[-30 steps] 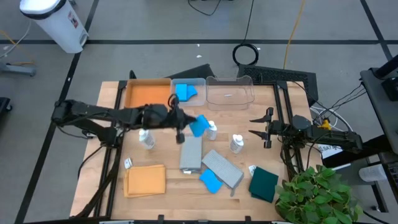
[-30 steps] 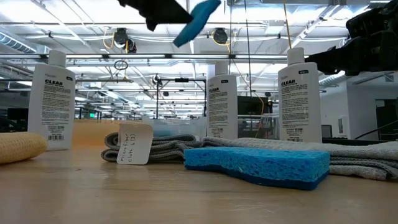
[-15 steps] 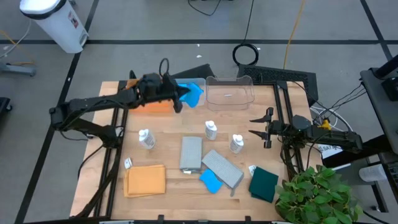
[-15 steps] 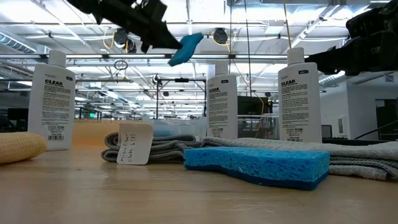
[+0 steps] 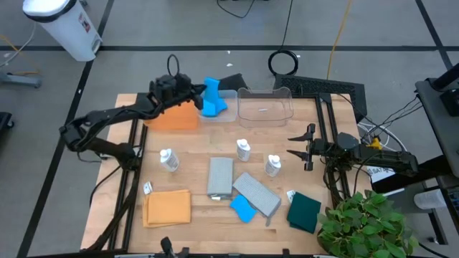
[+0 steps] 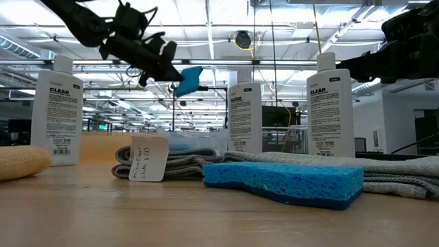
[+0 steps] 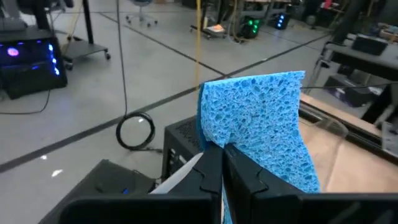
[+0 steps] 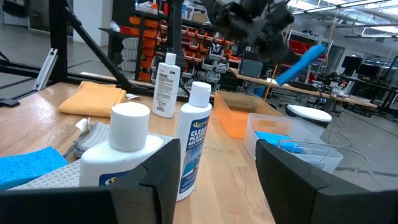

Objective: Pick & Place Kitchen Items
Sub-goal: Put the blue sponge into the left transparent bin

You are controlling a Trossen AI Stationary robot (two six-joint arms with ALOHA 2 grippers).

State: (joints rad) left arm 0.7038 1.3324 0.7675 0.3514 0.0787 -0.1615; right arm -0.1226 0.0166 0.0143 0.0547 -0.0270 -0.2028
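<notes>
While the left gripper (image 5: 200, 95) pinches a blue sponge (image 5: 211, 94) shut at top centre, above the clear bin (image 5: 231, 94), lower first, then release. Right gripper (image 5: 296, 146) waits mid-right, half open, empty.

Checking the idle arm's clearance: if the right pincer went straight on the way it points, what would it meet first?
Probably the nearest white bottle, straight ahead of the open right pincer; in the high view that bottle lies slightly off its line, so it might pass.

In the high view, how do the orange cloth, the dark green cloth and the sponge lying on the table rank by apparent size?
1. orange cloth
2. dark green cloth
3. sponge on the table

All lie flat on the table, so nearness hardly matters.
</notes>
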